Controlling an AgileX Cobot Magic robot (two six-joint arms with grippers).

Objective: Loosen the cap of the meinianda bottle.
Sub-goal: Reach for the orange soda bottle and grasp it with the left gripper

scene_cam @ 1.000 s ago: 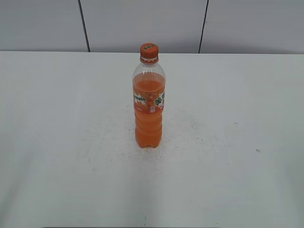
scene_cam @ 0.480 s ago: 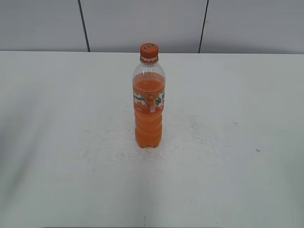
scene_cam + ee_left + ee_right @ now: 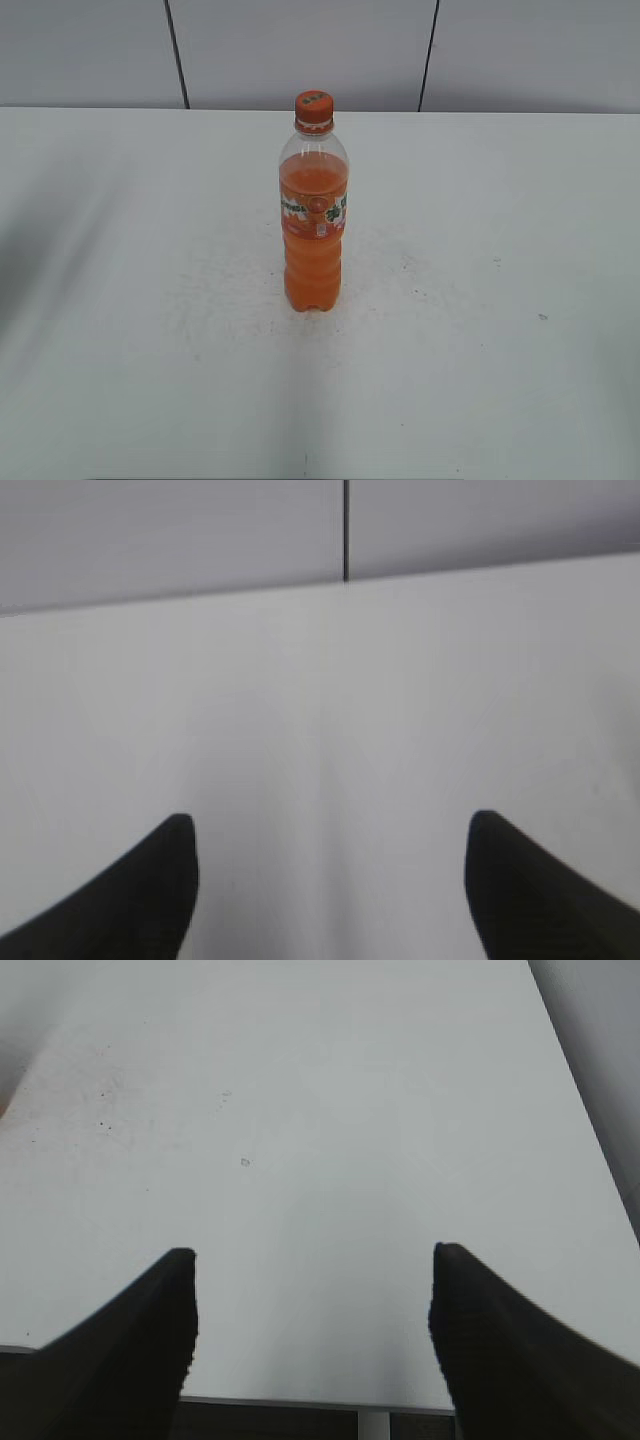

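Bottle and cap are the only task things on show, and they appear whole only in the exterior view. Nearest the camera is bare white table, its surface speckled with small dark marks around the bottle's foot. Standing upright just past that, near the middle of the table, the bottle holds orange drink up to its shoulder, with a label band around its middle. Its cap sits on top, orange with small green marks, seated on the neck ring; nothing touches it. Beyond the bottle the table runs on to a grey panelled wall with dark vertical seams.

Neither arm shows in that view. In the left wrist view the left gripper hangs over plain table with its dark fingers spread wide and nothing between them; the bottle is out of that frame, and the wall lies ahead. In the right wrist view the right gripper also has its jaws spread wide and empty, above the table's near edge, with speckled surface farther on.
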